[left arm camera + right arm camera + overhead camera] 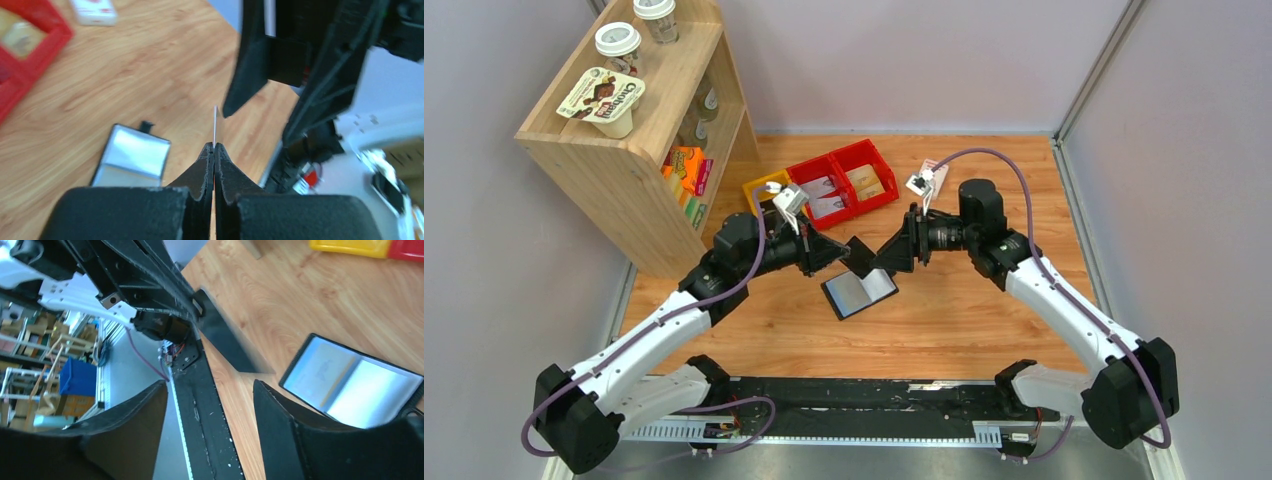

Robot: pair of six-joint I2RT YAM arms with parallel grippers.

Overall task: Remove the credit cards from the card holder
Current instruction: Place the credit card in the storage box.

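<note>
Wood-grain table (pixel 964 330) from above: my left gripper (pixel 842 254) and right gripper (pixel 882 258) face tip to tip over its middle. A credit card (pixel 861 256), dark from here, sits between them. The card holder (pixel 860 292) lies open and flat on the table just below, pockets up.

Through my left wrist, my fingers (pixel 205 165) are pressed together on the credit card (pixel 215 122), whose thin edge stands upright out of them. The card holder (pixel 132 157) rests on the wood to the left.

Through my right wrist, my fingers (pixel 280 415) stand apart, gripping nothing. The credit card (pixel 225 340) juts from the left gripper (pixel 195 305) ahead, clear of the open card holder (pixel 350 380).
</note>
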